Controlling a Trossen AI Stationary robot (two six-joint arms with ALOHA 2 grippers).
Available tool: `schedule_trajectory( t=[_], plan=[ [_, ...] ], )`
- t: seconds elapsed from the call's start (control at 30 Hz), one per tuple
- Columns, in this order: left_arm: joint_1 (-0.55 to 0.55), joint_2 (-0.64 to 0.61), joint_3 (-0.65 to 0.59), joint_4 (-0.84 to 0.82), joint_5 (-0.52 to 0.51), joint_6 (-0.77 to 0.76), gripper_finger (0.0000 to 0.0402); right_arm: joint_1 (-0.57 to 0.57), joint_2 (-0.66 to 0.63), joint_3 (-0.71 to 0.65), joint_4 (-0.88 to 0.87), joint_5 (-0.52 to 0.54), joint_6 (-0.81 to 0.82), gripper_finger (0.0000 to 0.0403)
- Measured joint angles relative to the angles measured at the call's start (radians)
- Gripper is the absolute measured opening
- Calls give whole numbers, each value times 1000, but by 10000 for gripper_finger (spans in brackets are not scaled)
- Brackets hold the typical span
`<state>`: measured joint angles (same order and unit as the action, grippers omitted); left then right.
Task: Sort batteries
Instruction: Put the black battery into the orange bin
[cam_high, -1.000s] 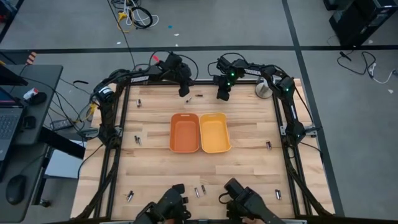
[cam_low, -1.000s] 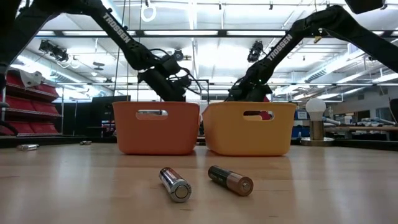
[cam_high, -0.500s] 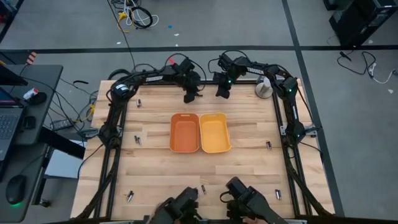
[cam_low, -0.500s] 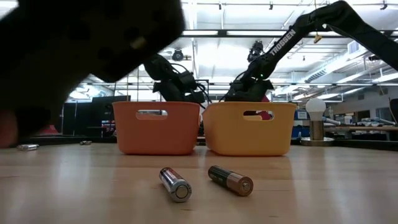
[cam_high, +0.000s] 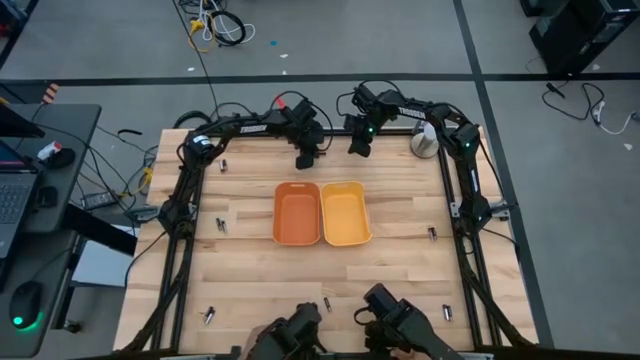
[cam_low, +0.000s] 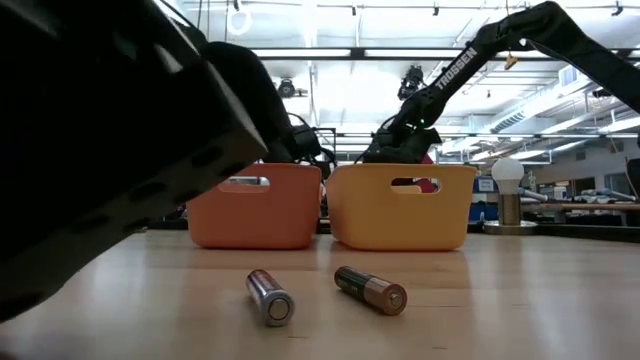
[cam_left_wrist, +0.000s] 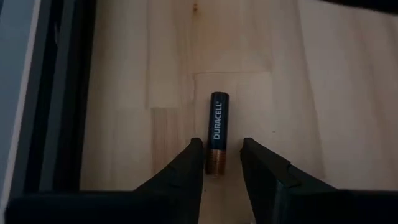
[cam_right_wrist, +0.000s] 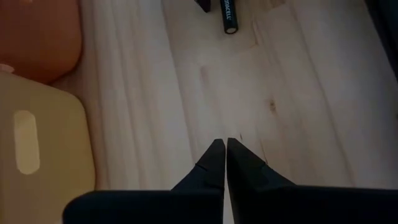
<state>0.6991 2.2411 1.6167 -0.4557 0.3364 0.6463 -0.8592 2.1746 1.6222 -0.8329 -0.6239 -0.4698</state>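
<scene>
From above we see a wooden table (cam_high: 250, 270) with two plastic trays side by side at its middle, an orange tray (cam_high: 297, 213) and a yellow tray (cam_high: 346, 213), touching along one edge. Both arms reach over the far edge. The left gripper (cam_left_wrist: 217, 163) sits low over the wood beyond the orange tray, its two fingers released and standing either side of one dark Duracell battery (cam_left_wrist: 216, 132) with a copper end, not yet closed on it. The right gripper (cam_right_wrist: 225, 149) hovers beyond the yellow tray with its fingers clenched together on nothing. Around the table we count about seven more loose batteries, small and scattered near the edges. At table height, two batteries lie in front of the trays: a silvery battery (cam_low: 269, 296) and a dark battery (cam_low: 370, 289), near each other but apart.
</scene>
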Motion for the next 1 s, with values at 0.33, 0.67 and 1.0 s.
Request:
schedule_trajectory(
  t=[0.33, 0.67, 1.0],
  plan=[
    [0, 3, 4, 4, -10, -20, 12, 1, 0, 0, 1, 0, 6, 2],
    [-6, -52, 1, -10, -63, -109, 8, 1, 0, 0, 1, 0, 48, 0],
    [-55, -221, 1, -258, -158, -128, 6, 48, -1, 0, 1, -5, 56, 0]
  ],
)
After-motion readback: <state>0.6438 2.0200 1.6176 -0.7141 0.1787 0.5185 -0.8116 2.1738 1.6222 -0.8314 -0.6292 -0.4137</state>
